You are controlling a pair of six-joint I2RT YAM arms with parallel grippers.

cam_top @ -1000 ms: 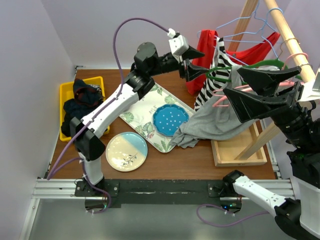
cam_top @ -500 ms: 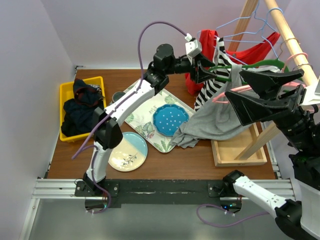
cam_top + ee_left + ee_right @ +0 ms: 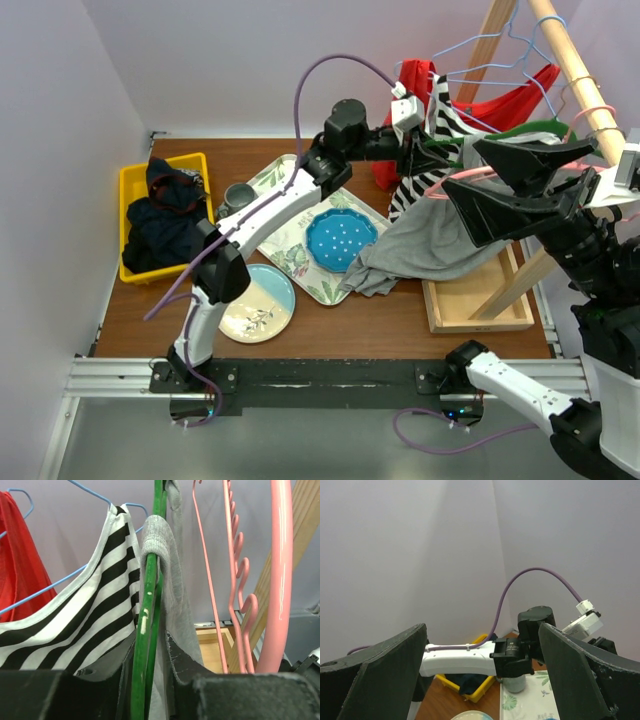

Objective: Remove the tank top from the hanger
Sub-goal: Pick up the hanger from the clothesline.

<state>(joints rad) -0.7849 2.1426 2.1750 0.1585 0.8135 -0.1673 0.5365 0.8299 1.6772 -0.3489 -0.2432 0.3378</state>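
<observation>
Left tool point(image 3: 150, 692) has been advanced astride the hanger point(image 3: 149, 605), nearly closed, unlike the right tool point(image 3: 468, 172); only the tank top point(image 3: 172, 580) should be pinched.

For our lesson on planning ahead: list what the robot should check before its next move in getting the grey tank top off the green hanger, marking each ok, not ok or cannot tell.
1. Left gripper straddles the green hanger: ok, it runs between the fingers.
2. Strap of the grey tank top off the hanger: not ok, it loops over it.
3. Right gripper free to help: ok, open and empty.
4. Striped top clear of the strap: cannot tell, they hang side by side.
5. Tank top's lower end clear of the tray: not ok, it seems to lie on its corner.
</observation>
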